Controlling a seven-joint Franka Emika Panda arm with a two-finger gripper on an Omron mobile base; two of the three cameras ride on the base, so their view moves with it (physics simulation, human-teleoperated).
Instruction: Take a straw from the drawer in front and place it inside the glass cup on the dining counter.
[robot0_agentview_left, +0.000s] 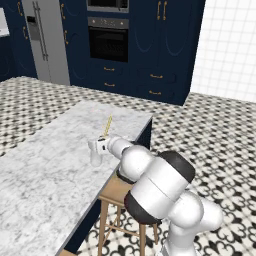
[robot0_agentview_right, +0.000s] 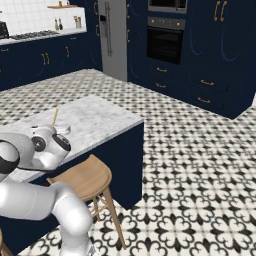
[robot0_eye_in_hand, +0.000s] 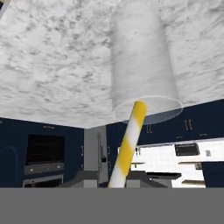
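My gripper (robot0_agentview_left: 104, 137) is shut on the straw (robot0_agentview_left: 107, 126), a thin yellow-and-white striped stick that rises at a slant from the fingers over the dining counter (robot0_agentview_left: 45, 165). The glass cup (robot0_agentview_left: 94, 158) stands upright on the marble right beside the hand, near the counter's right edge. The hand view is rolled upside down. There the straw (robot0_eye_in_hand: 129, 144) runs from my gripper (robot0_eye_in_hand: 117, 181) towards the rim of the glass cup (robot0_eye_in_hand: 140, 61), and its tip overlaps that rim. From the right side, the straw (robot0_agentview_right: 55, 116) sticks up above the hand. The drawer is out of view.
A wooden stool (robot0_agentview_left: 112, 192) stands against the counter's right side under my arm, seen also as the stool (robot0_agentview_right: 85, 177). Navy cabinets, a built-in oven (robot0_agentview_left: 107, 42) and a steel fridge (robot0_agentview_left: 47, 40) line the far wall across patterned floor.
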